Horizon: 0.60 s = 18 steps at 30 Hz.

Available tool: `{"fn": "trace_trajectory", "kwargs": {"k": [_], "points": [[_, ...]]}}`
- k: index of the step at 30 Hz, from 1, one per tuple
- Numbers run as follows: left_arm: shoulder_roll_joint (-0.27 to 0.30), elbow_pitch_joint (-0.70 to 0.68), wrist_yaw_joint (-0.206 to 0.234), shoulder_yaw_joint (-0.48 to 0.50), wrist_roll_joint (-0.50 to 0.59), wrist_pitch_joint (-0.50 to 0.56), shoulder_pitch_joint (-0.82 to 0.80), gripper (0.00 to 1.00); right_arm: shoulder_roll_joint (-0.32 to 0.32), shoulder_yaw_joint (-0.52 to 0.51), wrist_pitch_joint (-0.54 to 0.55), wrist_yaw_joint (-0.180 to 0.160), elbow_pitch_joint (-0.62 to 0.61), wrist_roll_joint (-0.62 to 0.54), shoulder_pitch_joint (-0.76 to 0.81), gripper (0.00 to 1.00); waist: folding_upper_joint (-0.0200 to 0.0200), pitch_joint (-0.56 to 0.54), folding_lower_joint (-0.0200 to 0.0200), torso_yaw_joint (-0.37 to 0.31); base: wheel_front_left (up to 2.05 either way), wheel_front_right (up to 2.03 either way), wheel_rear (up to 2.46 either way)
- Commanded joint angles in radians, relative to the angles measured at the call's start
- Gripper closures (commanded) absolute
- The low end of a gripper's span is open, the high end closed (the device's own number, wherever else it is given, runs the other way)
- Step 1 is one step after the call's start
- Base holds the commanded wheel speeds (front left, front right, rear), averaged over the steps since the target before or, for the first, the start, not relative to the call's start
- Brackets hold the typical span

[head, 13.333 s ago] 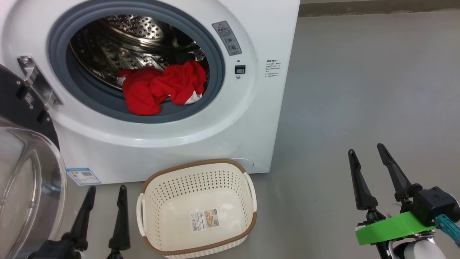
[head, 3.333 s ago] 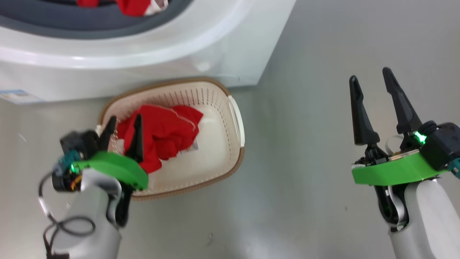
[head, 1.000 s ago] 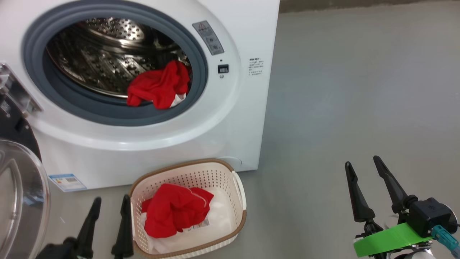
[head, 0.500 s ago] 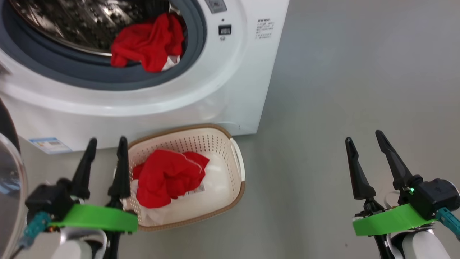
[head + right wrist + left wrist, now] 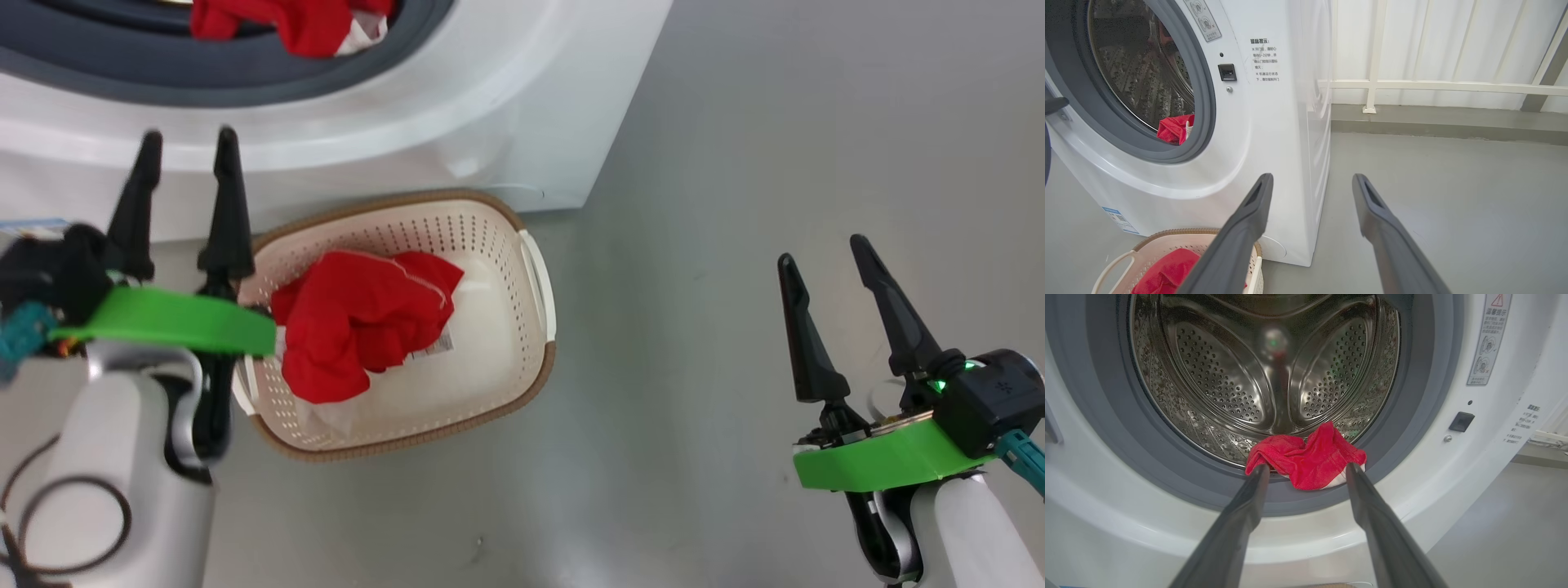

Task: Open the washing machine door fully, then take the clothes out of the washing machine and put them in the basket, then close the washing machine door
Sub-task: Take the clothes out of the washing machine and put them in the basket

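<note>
The washing machine has its round opening uncovered; its door is out of view. Red clothes lie on the drum's front lip against the grey ring, also visible at the top of the head view. My left gripper is open, raised before the machine's front below the opening and short of the clothes, its fingers empty. Another red garment lies in the cream basket on the floor against the machine. My right gripper hangs open and empty over bare floor to the right.
Grey floor stretches right of the machine. In the right wrist view a white railing and wall run behind the machine, and the basket sits at its foot. A blue sticker marks the machine's lower left.
The head camera has tilted down. My left arm has moved from beside the basket to the machine's front, still open. The right gripper has moved lower.
</note>
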Motion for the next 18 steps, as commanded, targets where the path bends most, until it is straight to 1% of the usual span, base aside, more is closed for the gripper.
{"fn": "trace_trajectory", "kwargs": {"k": [1,6,10,18], "points": [[0.038,-0.01,-0.005,0.032,0.003,-0.008,-0.029,0.0,-0.007,0.019,-0.006,0.006,-0.03,-0.018,-0.015,0.0,0.0,0.055,0.0,-0.002,0.0,0.0,0.0],[0.044,0.081,-0.009,0.032,0.001,-0.014,-0.155,0.0,-0.007,0.01,-0.006,0.006,-0.043,-0.023,-0.029,0.0,0.0,0.107,0.0,-0.001,0.0,0.0,0.0],[0.047,0.146,-0.027,0.033,-0.01,-0.023,-0.262,0.0,-0.007,0.012,-0.006,0.006,-0.042,-0.026,-0.044,0.0,0.0,0.148,0.0,-0.005,0.0,0.0,0.0],[0.073,0.278,-0.047,0.022,0.001,-0.036,-0.465,0.0,-0.007,0.006,-0.006,0.006,-0.051,-0.03,-0.074,0.0,0.0,0.221,0.0,-0.019,0.0,0.0,0.0]]}}
